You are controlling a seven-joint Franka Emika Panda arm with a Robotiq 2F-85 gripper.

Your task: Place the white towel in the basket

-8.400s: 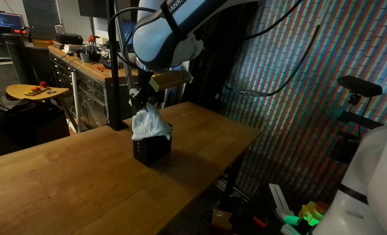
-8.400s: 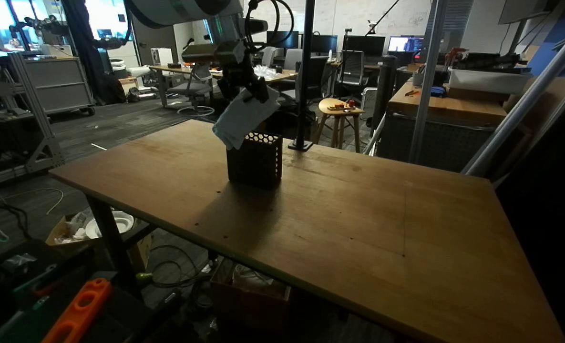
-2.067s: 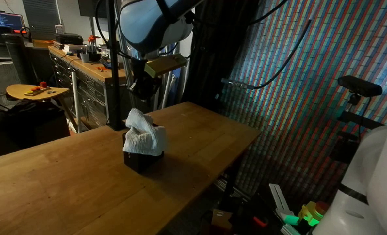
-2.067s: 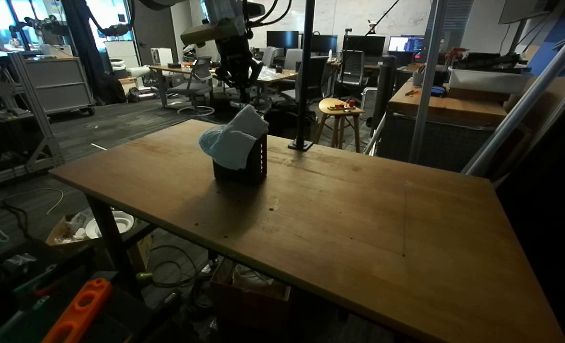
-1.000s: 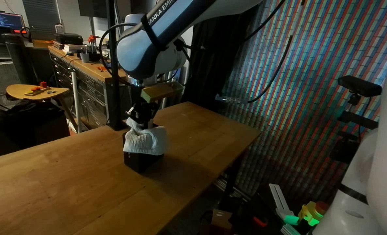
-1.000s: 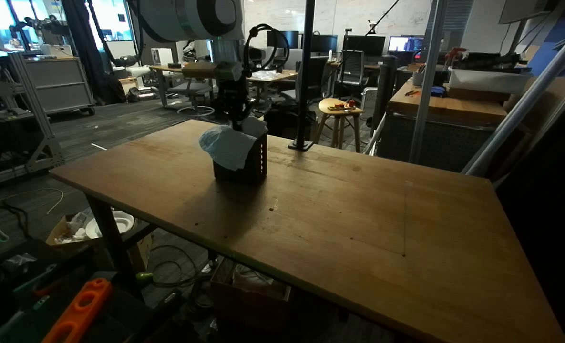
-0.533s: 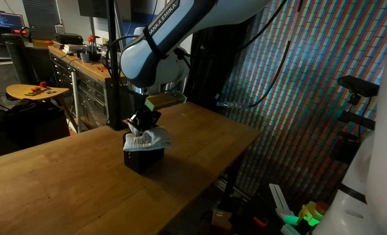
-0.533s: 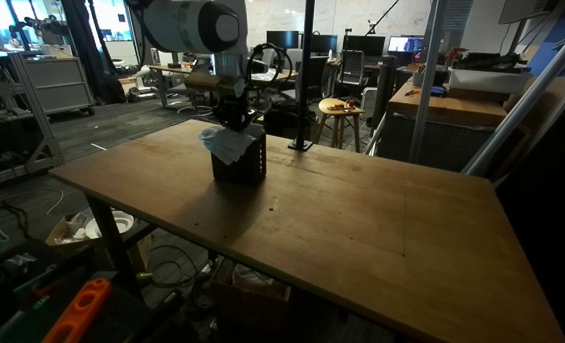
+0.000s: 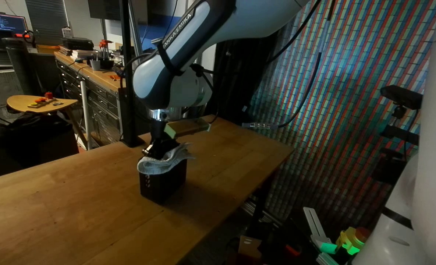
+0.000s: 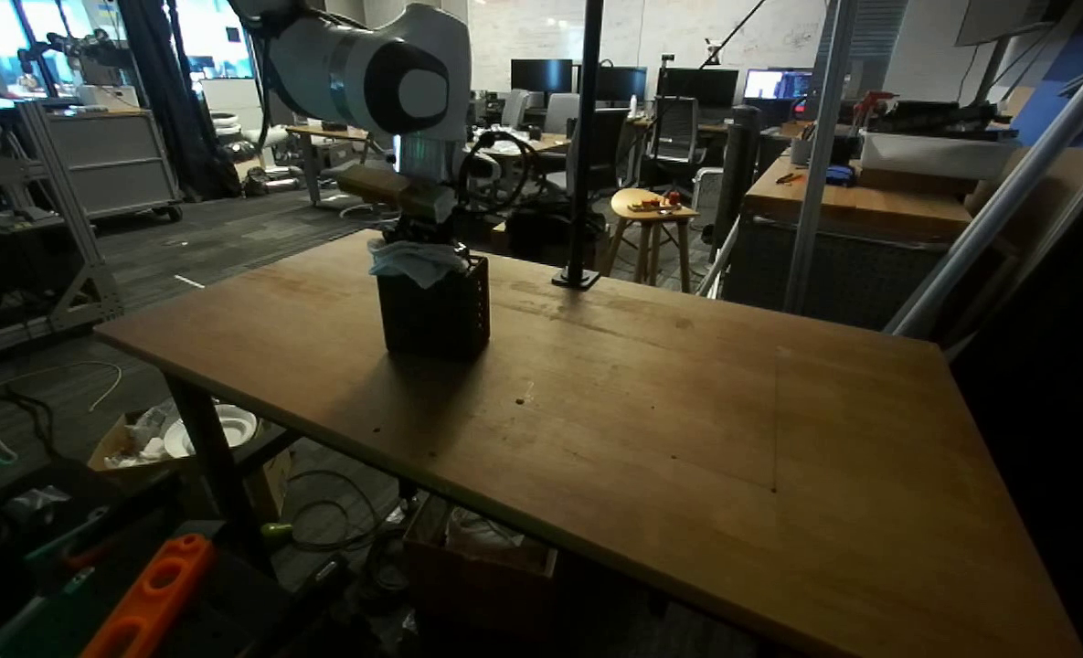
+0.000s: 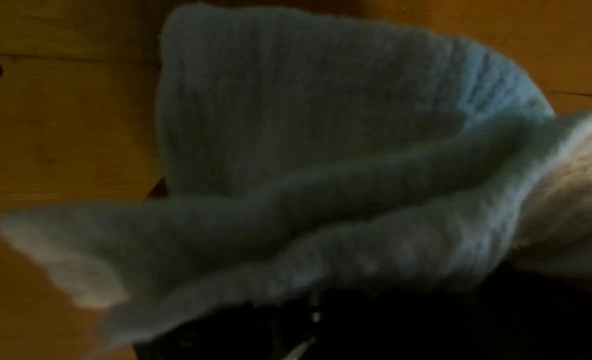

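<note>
"While your pincer [image 9: 161, 151] sits in the towel [image 9: 154, 168], is the job done?"

"Partly: the towel lies across the basket [image 10: 430, 320], edges overhanging; you likely must tuck those in. Your pincer is closed, tips hidden; any grip is unclear."

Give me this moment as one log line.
White towel: bunched over basket, edges overhanging | pincer: shut, in towel folds | basket: standing on table | placement: incomplete
</note>
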